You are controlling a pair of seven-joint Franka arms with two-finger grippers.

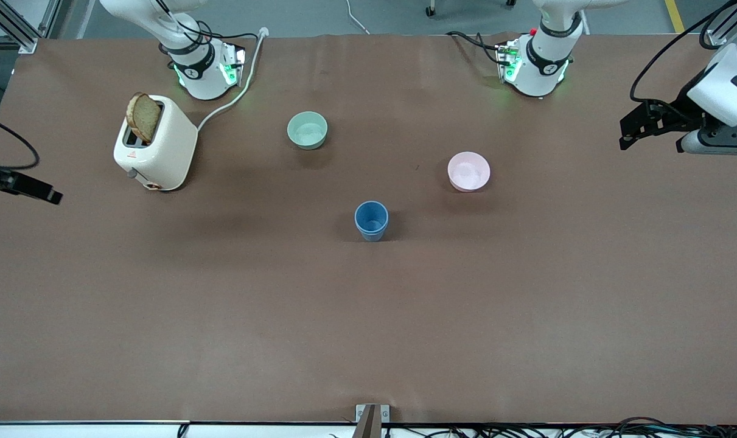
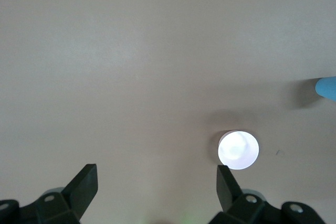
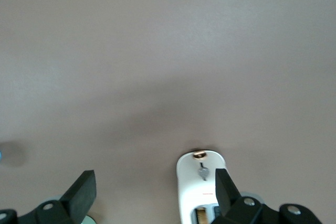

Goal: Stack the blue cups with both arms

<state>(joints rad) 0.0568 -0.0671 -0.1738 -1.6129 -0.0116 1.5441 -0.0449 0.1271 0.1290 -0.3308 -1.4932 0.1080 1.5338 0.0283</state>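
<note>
Brown-covered table [image 1: 368, 316], grey floor [image 1: 392, 15] along its upper edge

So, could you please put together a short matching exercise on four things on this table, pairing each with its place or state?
Things:
1. blue cups
2. mint-green bowl
3. pink bowl
4. toaster

Places or states:
A. holds a slice of toast sticking up, at the right arm's end of the table
B. nested one in the other, nearest to the front camera of the four
C. between the toaster and the pink bowl, farther from the front camera than the cups
D. toward the left arm's end of the table, beside the cups

Pairs: 1-B, 2-C, 3-D, 4-A
</note>
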